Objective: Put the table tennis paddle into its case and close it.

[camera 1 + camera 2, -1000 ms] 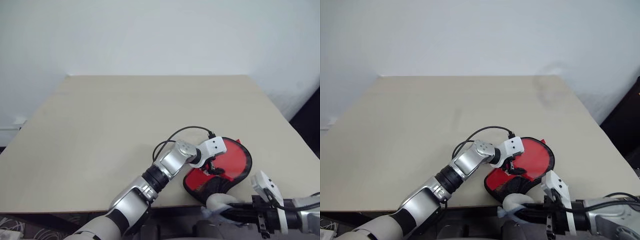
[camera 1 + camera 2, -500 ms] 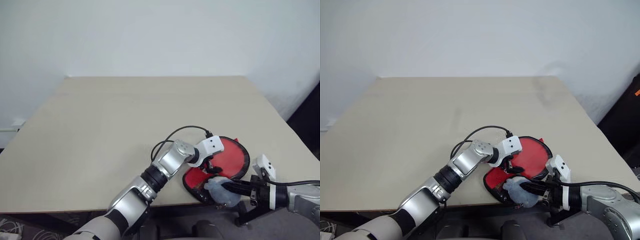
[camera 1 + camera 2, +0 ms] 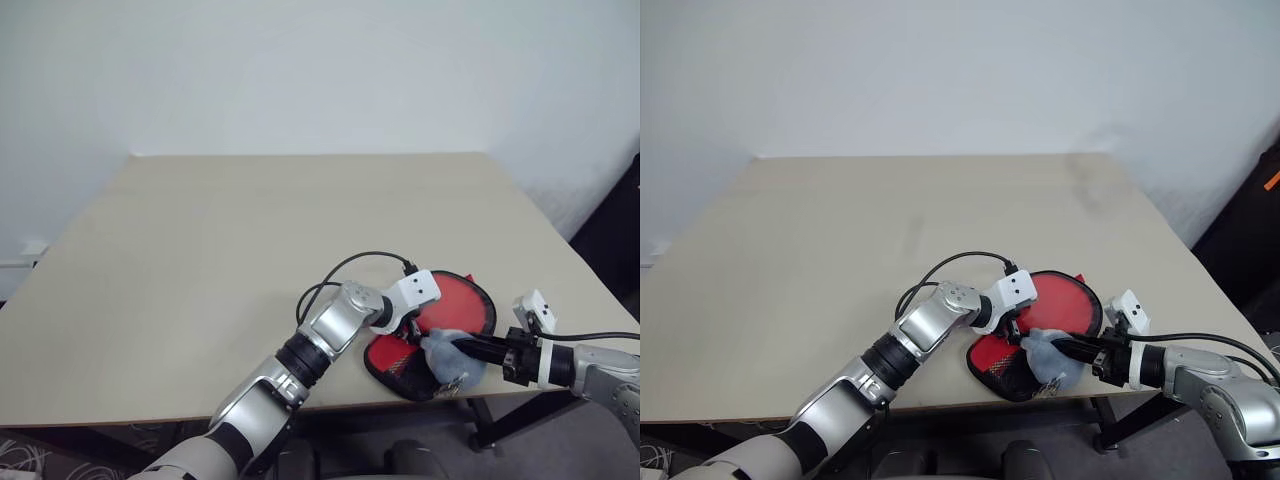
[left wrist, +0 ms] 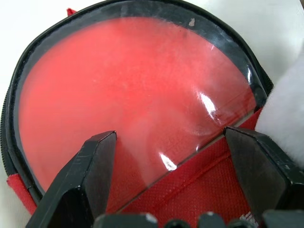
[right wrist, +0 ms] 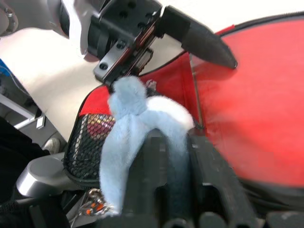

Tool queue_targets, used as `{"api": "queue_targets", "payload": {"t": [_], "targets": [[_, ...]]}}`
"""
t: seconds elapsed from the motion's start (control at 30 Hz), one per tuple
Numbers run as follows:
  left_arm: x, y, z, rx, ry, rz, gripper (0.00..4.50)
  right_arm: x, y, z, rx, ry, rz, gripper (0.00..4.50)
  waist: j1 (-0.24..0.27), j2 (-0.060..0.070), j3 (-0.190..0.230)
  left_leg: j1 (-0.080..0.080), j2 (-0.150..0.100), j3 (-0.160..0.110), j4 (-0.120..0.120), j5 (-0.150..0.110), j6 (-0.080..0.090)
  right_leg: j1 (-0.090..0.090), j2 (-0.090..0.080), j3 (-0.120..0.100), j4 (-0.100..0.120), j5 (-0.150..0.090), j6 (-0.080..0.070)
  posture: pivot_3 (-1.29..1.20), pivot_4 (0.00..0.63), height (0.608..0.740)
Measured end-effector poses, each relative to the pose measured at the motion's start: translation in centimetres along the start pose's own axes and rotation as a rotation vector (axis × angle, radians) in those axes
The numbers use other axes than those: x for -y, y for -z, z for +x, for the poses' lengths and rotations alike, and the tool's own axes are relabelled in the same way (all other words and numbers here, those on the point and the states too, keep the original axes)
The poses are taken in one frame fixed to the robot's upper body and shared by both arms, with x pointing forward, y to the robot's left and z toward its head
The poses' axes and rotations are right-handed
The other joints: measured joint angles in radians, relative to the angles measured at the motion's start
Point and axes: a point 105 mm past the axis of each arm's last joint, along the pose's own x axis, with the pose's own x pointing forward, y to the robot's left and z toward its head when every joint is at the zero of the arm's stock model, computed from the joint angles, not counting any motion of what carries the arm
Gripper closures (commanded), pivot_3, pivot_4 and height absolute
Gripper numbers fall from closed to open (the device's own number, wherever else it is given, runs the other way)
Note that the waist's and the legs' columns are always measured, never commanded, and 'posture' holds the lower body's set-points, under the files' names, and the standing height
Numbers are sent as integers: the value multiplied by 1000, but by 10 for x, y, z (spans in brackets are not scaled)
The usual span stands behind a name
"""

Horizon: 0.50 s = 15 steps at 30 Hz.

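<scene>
The case (image 3: 430, 340) is seen lying flat on the table (image 3: 250, 250), at the near edge twd the right-hand corner. Its round end is pointed away from the near edge; the narrow mesh end is set right at the table's rim. Through the clear window of the case a red face is seen, taken to be the table tennis paddle (image 4: 128, 90) inside; the handle can't be made out. The black piping is seen running round the window, w/ red fabric below it in the left wrist view.

The left end effector (image 3: 410, 322) is placed over the case, on its left side, fingers spread wide. In the left wrist view both fingers (image 4: 90, 175) are seen apart over the window/red-fabric border, nothing pinched btwn them. Whether the tips are touching the case can't be told.

The right end effector (image 3: 455, 350) is brought in from the right of the case, roughly level, over the case's near part. A pale blue fluffy tuft (image 5: 137, 137) is seen at its fingertips, just beside the left end effector's fingers. In the right wrist view the tuft is seen draped over and btwn the dark fingers; they are pressed on it. A small metal bit w/ orange beads (image 5: 92, 209) is seen hanging below the tuft, near the mesh (image 5: 90, 142).

A black cable (image 3: 350, 270) is looped above the left wrist, over the table beside the case.
</scene>
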Motion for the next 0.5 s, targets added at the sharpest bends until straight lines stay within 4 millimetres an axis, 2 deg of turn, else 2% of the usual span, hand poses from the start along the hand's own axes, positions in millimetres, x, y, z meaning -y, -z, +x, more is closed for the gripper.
{"api": "queue_targets", "payload": {"t": [0.23,0.27,0.4,0.5], "targets": [[-1,1,-1,-3,-4,-4,631,4,-11,6,69,10,-8,260,-1,1,0,0,0,0,0,0,0,-1,0,0,0,0,0,0,0,740],[-1,0,-1,-2,-4,-3,631,5,-14,6,79,12,-15,24,0,1,0,0,0,0,0,0,0,-1,0,0,0,0,0,0,0,740],[-3,0,-3,10,-8,0,631,8,-23,3,140,34,-26,24,0,2,-1,0,0,0,0,0,0,-1,0,0,0,0,0,0,0,740],[-12,1,-5,46,-20,-57,631,9,-28,6,189,41,-17,24,-1,4,0,0,0,0,0,0,0,-2,0,0,0,0,0,0,0,740]]}}
